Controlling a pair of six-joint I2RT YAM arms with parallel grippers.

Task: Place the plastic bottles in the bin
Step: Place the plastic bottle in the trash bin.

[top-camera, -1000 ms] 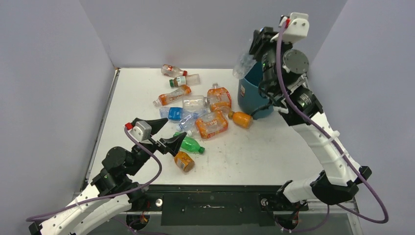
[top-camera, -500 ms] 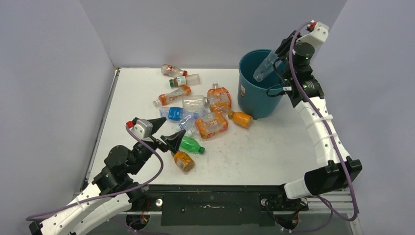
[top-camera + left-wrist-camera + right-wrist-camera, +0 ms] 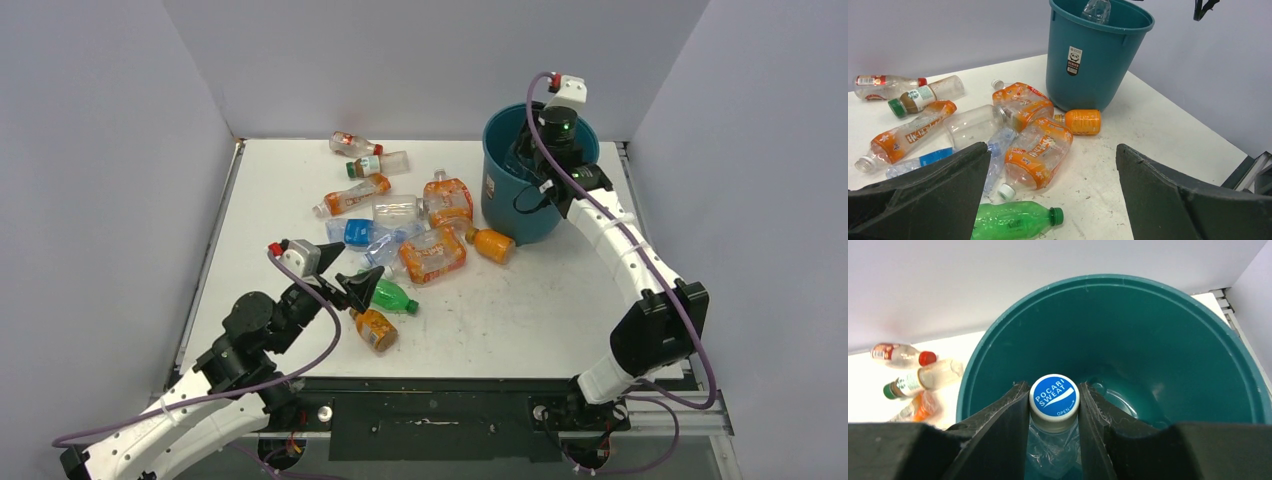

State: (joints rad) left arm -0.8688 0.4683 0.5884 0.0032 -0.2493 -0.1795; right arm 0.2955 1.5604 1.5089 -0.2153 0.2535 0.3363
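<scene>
The right gripper is clamped on a clear bottle just under its cap, holding it in the mouth of the bin. The left gripper stands wide apart over the other bottles on the table. They look empty, though clear plastic makes that uncertain: light, thin, crushable, so the stiff neck is the safest hold.

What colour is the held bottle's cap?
The cap is blue with white lettering; right wrist view.
</scene>
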